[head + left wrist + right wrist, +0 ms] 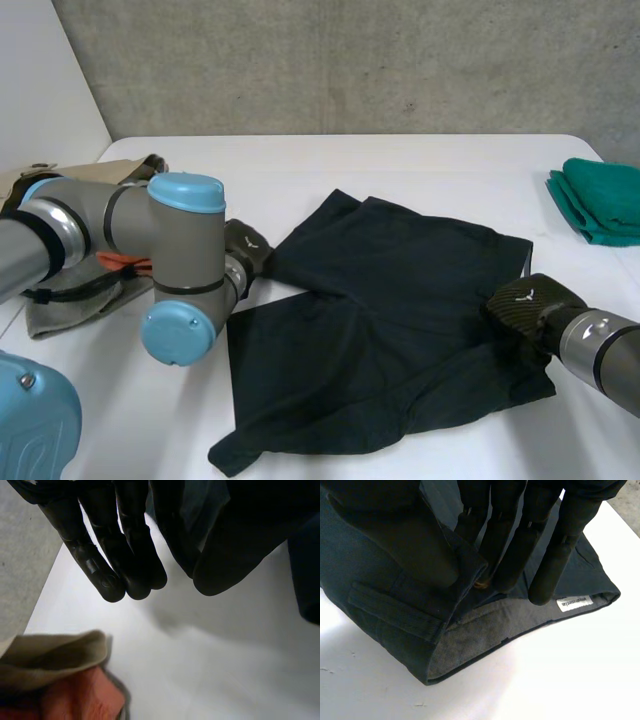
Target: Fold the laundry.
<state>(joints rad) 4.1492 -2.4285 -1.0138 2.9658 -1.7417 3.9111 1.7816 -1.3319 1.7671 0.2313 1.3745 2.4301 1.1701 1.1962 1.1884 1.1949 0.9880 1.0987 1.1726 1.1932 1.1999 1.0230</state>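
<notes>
Head view: dark shorts [390, 320] lie spread on the white table [420, 160], legs toward the left hand [245, 250].
Right hand [525, 305]: thumb and fingers pinch the waistband [465, 645].
Left hand: at a leg's end; grip unreadable.
Risk: a one-sided lift would likely drag and bunch the shorts.
Material: dense matte twill, stiff stitched band, belt loop [395, 607], limp legs.

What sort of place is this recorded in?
Probably a lab or test room: a bare concrete wall, a plain white table, and laundry laid out, dark shorts and a folded green cloth.
</notes>
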